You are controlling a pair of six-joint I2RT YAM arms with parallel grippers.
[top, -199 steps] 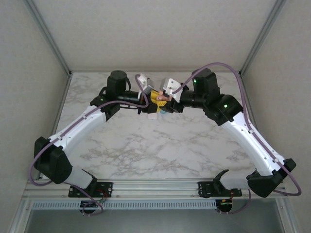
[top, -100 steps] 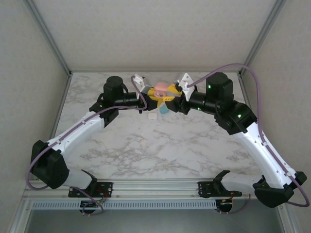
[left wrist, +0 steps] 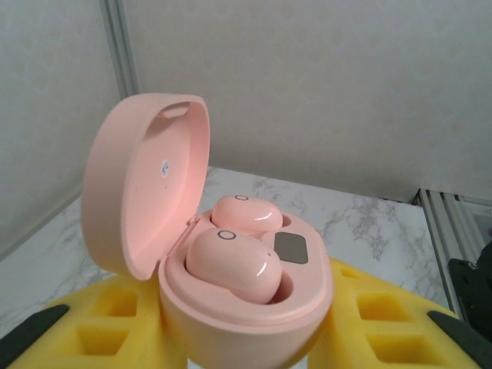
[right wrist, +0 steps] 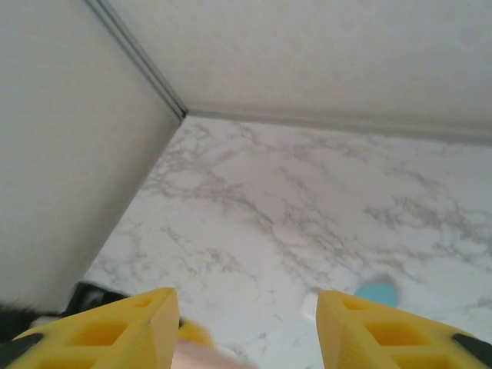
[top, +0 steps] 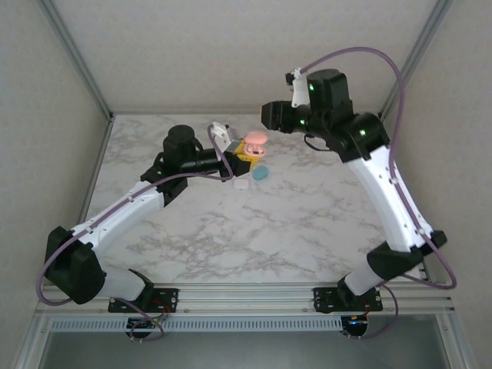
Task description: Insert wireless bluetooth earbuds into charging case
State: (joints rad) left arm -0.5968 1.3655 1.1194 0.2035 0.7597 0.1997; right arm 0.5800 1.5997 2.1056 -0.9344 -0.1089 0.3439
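Pinching the pink charging case [left wrist: 246, 304] by its lower shell, the left gripper [top: 244, 152] is holding it narrowly between yellow pads above the far middle of the marble table [top: 307, 223], with the lid [left wrist: 146, 192] standing swung back. The 2 pink earbuds [left wrist: 234, 265] are lying side by side in their wells; the nearer 1 is riding a little higher than the other, though whether it is fully home I cannot tell. The right gripper [right wrist: 244, 330] is hanging raised and apart from the case, its jaws standing wide with nothing between them. A teal piece [top: 260, 172] and a whitish piece [top: 241, 184] are resting on the table just beside the held case, too small to identify. Judging from this, the filling of this case is looking nearly done and the lid is waiting to be shut. The risks are lying there: a push on the lid could be twisting the rounded shell out of the pads, a proud earbud could be blocking the lid, and any tilt of the open case could be spilling both buds.
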